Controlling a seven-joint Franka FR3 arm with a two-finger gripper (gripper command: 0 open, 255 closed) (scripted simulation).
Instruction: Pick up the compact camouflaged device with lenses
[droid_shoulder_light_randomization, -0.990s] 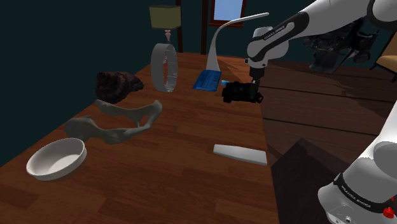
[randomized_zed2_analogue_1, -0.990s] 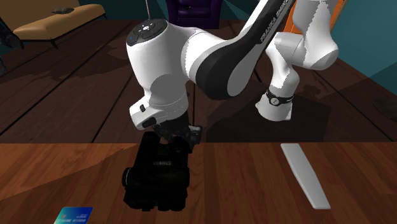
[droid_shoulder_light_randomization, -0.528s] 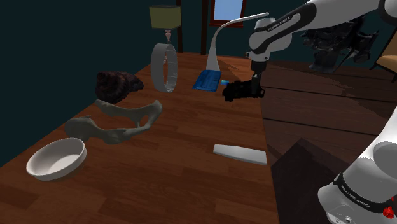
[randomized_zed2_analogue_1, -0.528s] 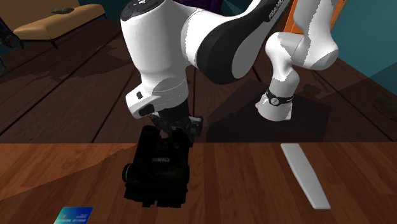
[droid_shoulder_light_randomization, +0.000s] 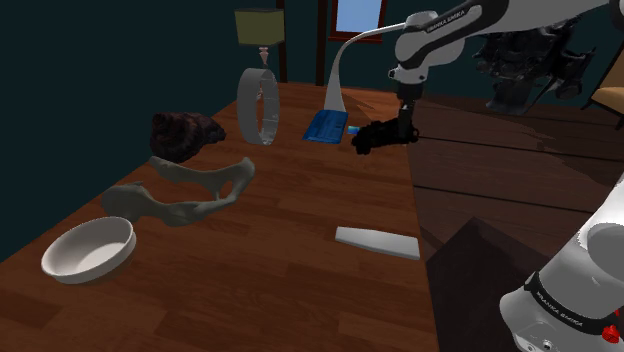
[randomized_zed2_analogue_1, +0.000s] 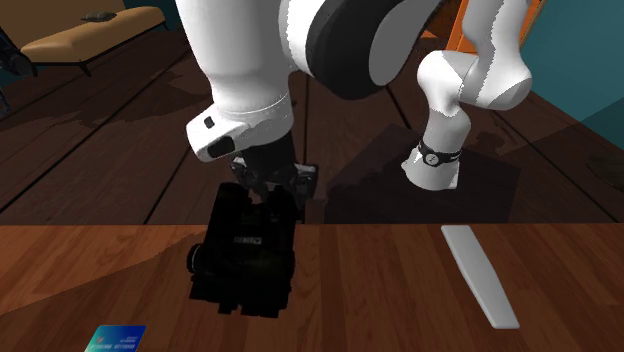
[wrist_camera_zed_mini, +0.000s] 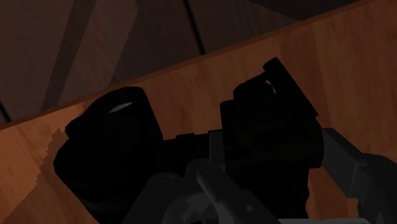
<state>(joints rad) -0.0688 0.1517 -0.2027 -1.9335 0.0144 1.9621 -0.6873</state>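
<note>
The device is a pair of dark, almost black binoculars (droid_shoulder_light_randomization: 376, 137) with two lens barrels. It hangs tilted just above the wooden table (droid_shoulder_light_randomization: 290, 270), close to the far edge at the shoulder view's right. My black gripper (droid_shoulder_light_randomization: 401, 128) is shut on its body from above. In the second exterior view the binoculars (randomized_zed2_analogue_1: 245, 258) dangle under the gripper (randomized_zed2_analogue_1: 268, 192), lenses pointing down toward the table. In the wrist view the binoculars (wrist_camera_zed_mini: 114, 146) sit clasped between the fingers, with both barrels seen from above.
A blue card (droid_shoulder_light_randomization: 325, 127) and a white lamp (droid_shoulder_light_randomization: 340, 70) lie just beyond the binoculars. A flat white bar (droid_shoulder_light_randomization: 377, 241) rests near the table's right edge. A white ring (droid_shoulder_light_randomization: 258, 105), a dark lump (droid_shoulder_light_randomization: 185, 133), a bone-like shape (droid_shoulder_light_randomization: 185, 195) and a bowl (droid_shoulder_light_randomization: 88, 248) stand at the left.
The arm has risen, and the binoculars have lifted a little with the gripper and tipped more. Nothing else on the table has moved.
</note>
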